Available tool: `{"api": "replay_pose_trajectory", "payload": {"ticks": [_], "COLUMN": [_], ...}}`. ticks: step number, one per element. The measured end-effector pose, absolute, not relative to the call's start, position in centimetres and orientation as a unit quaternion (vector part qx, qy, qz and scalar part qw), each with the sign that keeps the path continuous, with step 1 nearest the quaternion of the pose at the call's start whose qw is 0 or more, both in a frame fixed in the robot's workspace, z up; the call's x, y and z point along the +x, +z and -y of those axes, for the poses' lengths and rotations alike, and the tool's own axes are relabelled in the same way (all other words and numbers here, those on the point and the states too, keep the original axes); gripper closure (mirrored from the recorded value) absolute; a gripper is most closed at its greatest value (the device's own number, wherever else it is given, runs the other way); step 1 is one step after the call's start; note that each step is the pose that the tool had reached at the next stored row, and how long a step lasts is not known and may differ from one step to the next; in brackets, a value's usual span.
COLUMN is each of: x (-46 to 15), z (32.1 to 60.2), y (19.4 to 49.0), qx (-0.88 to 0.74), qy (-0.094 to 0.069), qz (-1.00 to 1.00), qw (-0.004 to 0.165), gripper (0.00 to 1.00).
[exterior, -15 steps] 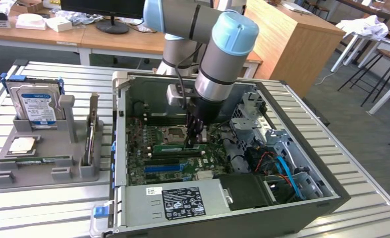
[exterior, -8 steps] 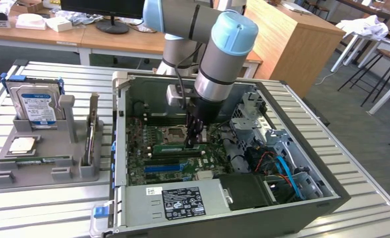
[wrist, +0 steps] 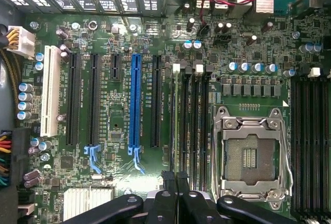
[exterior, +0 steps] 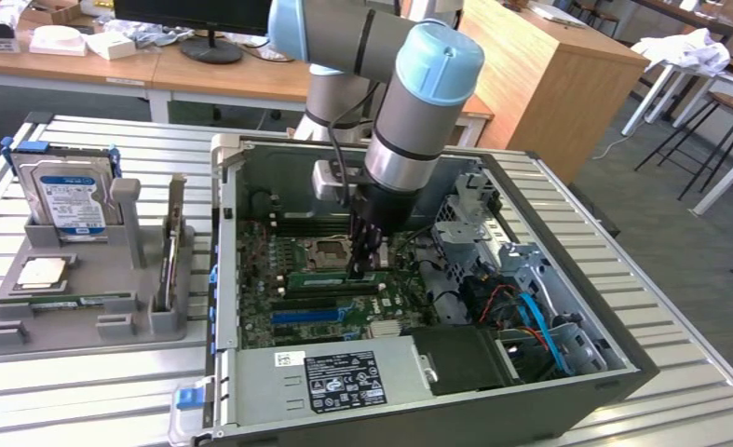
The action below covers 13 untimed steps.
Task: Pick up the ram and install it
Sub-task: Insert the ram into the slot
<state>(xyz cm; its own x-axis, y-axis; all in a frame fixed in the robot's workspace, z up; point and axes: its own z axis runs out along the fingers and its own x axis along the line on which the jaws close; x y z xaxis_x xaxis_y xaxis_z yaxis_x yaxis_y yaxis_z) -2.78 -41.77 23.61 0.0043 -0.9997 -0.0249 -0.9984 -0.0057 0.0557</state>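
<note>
The gripper (exterior: 366,268) (wrist: 176,181) is found inside the open computer case (exterior: 615,372), just beside the CPU socket (exterior: 330,250) (wrist: 252,154). Its fingers (wrist: 168,183) are pressed close on a thin edge, which seems to be the ram (exterior: 326,277) (wrist: 176,125). The ram is stood on edge along the memory slots, between the socket and the blue expansion slot (exterior: 302,317) (wrist: 136,105). Whether it is fully seated cannot be told.

The board beyond the socket is masked in the exterior view by the arm's wrist (exterior: 403,121), and the point of contact is covered by the fingers themselves. In the wrist view the end of the slots nearest the gripper is hidden behind its black links.

A labelled power supply (exterior: 341,377) is set nearer the camera than the socket. Blue cables (exterior: 537,321) are seen to the exterior view's right of it.

Well apart from the socket, outside the case toward the exterior view's left, a grey holder (exterior: 80,328) is placed. A hard drive (exterior: 72,200) and a square silver chip (exterior: 43,272) are carried in it. A thin green strip (exterior: 68,300) lying there is a ram stick.
</note>
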Motion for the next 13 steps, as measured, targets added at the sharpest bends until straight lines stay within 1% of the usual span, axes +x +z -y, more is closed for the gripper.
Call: {"api": "replay_pose_trajectory", "payload": {"ticks": [13], "x": [-2.83], "z": [41.76], "y": [23.43], "qx": [0.709], "qy": [-0.029], "qz": [0.704], "qw": [0.011], "gripper": [0.89]}}
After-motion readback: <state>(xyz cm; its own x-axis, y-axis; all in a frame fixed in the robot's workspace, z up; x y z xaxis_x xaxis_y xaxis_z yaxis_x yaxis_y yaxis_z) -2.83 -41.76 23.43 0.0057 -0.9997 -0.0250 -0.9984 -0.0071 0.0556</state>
